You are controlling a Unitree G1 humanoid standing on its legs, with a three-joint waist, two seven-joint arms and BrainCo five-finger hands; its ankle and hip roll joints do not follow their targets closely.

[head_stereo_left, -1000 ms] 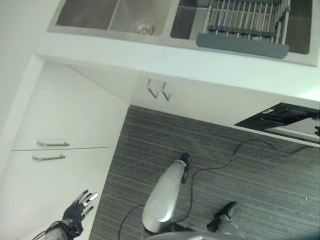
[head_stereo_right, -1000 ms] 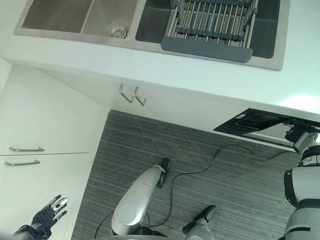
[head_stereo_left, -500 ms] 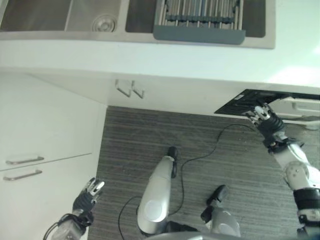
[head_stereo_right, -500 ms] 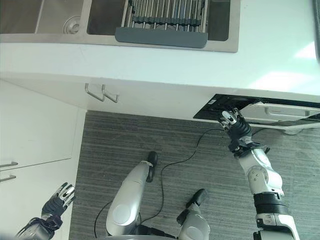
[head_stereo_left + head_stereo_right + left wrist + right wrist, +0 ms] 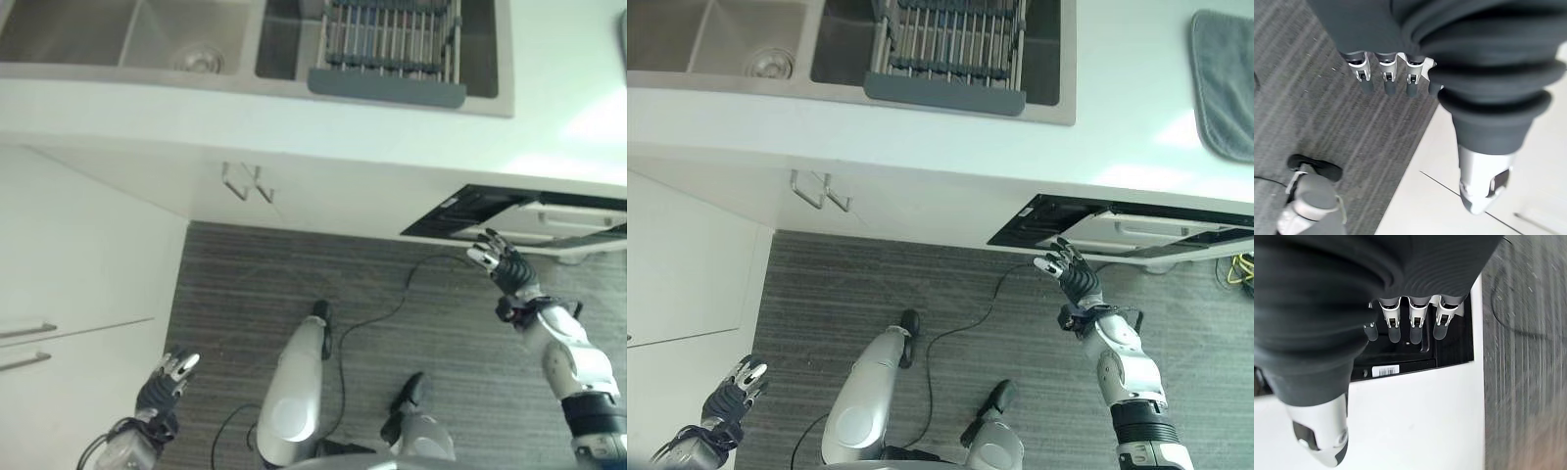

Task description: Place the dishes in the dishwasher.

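so the right hand point(image 5: 1073, 282) hovers, fingers spread and empty, just before the ajar dishwasher point(image 5: 1117, 230), whose stiff door probably wants gripping at its top edge, while the left hand point(image 5: 162, 377) hangs relaxed.
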